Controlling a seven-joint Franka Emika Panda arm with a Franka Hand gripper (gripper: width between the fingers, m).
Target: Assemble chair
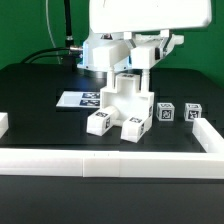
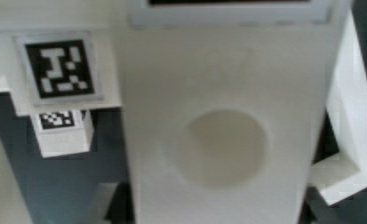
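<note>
The partly joined chair (image 1: 124, 104) stands in the middle of the black table, a stack of white blocks and panels with tag markers on its lower pieces (image 1: 99, 123). My gripper (image 1: 131, 72) reaches down onto its top and is shut on a level white block (image 2: 224, 110). In the wrist view that block fills the space between the dark fingers (image 2: 123, 200) and has a shallow oval hollow (image 2: 224, 145). Beside it, a tagged chair piece (image 2: 61, 66) shows, with a smaller tag (image 2: 59, 120) below.
The marker board (image 1: 78, 99) lies flat at the exterior view's left of the chair. Two small tagged white blocks (image 1: 166, 112) (image 1: 192, 113) sit to the right. A low white border wall (image 1: 110, 158) runs along the front and up the right side (image 1: 205, 135).
</note>
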